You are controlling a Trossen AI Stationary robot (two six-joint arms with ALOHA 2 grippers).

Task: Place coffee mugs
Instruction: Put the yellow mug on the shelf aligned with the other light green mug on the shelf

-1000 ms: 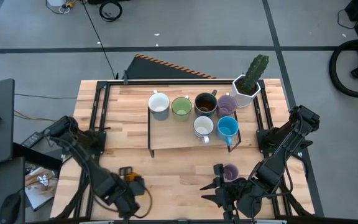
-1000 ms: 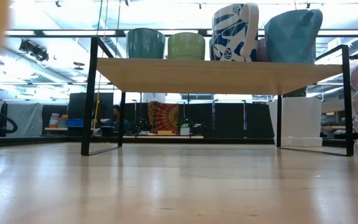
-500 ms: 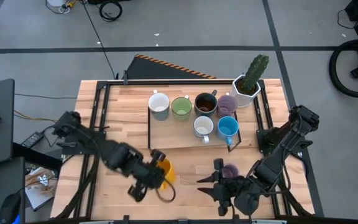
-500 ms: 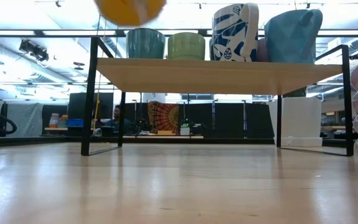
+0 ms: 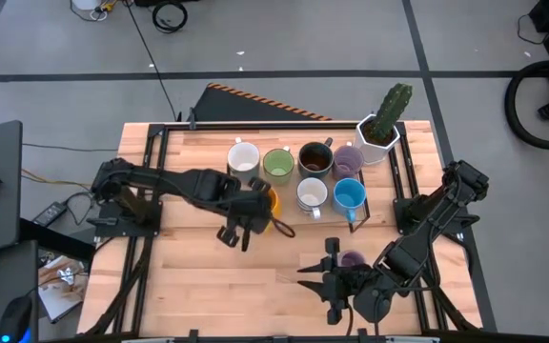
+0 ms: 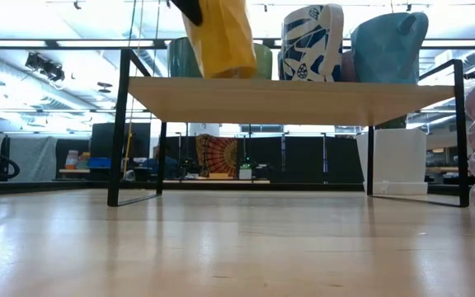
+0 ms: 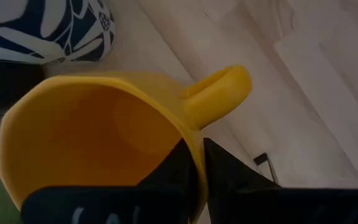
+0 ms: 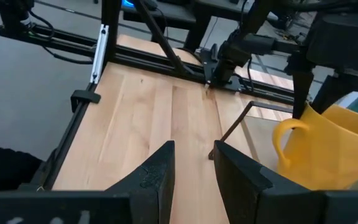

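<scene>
My left gripper (image 5: 258, 206) is shut on an orange mug (image 5: 269, 202) and holds it over the near left part of the black-framed wooden shelf (image 5: 255, 221). On the shelf stand a white (image 5: 243, 158), a green (image 5: 278, 164), a dark brown (image 5: 315, 159), a lavender (image 5: 349, 159), a blue-patterned white (image 5: 312, 194) and a blue mug (image 5: 349, 194). Another lavender mug (image 5: 354, 259) stands on the table near the front right. My right gripper (image 5: 324, 278) is beside it, open, with nothing between its fingers (image 8: 160, 168). My left gripper pinches the orange mug's wall at the rim (image 7: 191, 140), right beside the handle (image 7: 219, 93), with one finger inside the mug and one outside. The fingers come slanting down from above. The mug (image 6: 217, 37) hangs tilted, lifted clear just above the shelf top.
A white pot with a green cactus (image 5: 381, 124) stands at the shelf's far right corner. Bare tabletop (image 5: 198, 276) lies in front of the shelf and to its left. Black rails (image 5: 151, 162) run along both table sides.
My left gripper has carried the orange mug up from the table's near left part toward the far edge and the right, to above the shelf's near left part. Its wrist has rolled, turning the mug about.
</scene>
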